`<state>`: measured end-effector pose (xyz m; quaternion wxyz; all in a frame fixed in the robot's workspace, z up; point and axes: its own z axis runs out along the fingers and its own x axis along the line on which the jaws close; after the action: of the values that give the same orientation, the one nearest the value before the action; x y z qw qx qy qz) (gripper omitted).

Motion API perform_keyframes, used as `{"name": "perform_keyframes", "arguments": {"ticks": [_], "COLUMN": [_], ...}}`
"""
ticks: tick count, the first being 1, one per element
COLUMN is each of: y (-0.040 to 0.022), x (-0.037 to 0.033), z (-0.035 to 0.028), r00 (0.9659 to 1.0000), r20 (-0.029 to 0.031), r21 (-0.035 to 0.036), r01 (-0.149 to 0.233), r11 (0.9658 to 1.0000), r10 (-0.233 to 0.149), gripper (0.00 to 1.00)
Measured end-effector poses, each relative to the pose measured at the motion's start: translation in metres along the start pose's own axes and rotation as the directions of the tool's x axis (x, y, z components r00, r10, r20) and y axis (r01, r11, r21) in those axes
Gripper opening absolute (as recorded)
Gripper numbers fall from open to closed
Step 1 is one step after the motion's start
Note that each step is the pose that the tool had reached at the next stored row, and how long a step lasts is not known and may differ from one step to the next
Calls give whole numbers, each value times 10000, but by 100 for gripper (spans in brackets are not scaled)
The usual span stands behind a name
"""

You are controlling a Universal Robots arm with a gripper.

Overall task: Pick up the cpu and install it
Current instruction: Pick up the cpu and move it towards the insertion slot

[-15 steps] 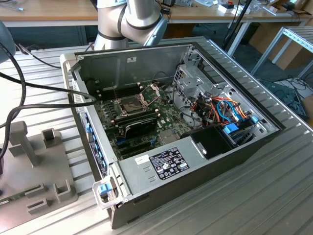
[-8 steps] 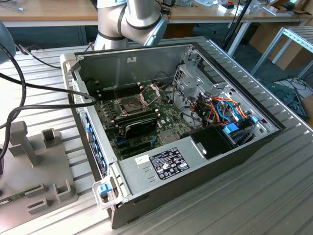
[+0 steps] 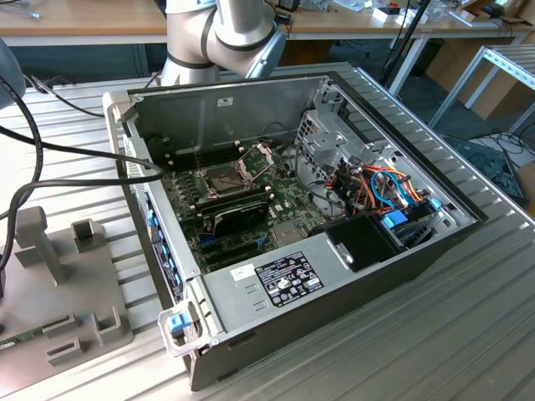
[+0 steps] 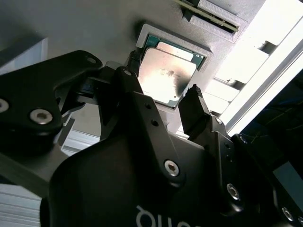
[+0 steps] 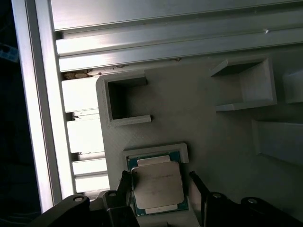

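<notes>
A: Step in hand?

B: Pick-up, at the approach stage by judgement. Nothing gripped yet.

A: Whereabouts of the small, flat, square cpu (image 5: 157, 184) with the dull silver-grey metal top?

B: Lying flat in a shallow square nest of the pale grey moulded parts holder (image 5: 199, 118), itself on the silver ribbed aluminium table top (image 5: 165, 42). Not in the machine.

A: State of the black two-finger gripper (image 5: 159, 175)?

B: Poised over the chip in both wrist views. Jaws open, one finger (image 5: 124, 184) flanking each of two opposite edges. Just beside them; contact impossible to tell.

A: Destination?

B: In the exterior view, inside the open dark computer case (image 3: 226, 117): square socket (image 3: 227, 178) on the green motherboard (image 3: 284, 200), hinged metal frame (image 3: 257, 153) tipped up, seemingly empty.

A: Called for next?

B: By judgement, an even close on both edges, square to the nest, then a straight lift clear of its low walls. Light squeeze only: thin part, easily tilted.
</notes>
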<state>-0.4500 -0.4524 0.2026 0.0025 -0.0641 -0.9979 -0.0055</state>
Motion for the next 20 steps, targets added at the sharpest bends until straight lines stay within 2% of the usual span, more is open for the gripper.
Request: {"name": "perform_keyframes", "arguments": {"ticks": [3, 4, 20], "y": [0, 0, 7], "x": [0, 0, -3], "z": [0, 1, 69], "r00": [10000, 10000, 9994], "r20": [1, 1, -2], "r21": [2, 2, 21], "r01": [0, 0, 345], "r11": [10000, 10000, 9994], "r10": [0, 0, -345], "gripper": [61, 67, 67]}}
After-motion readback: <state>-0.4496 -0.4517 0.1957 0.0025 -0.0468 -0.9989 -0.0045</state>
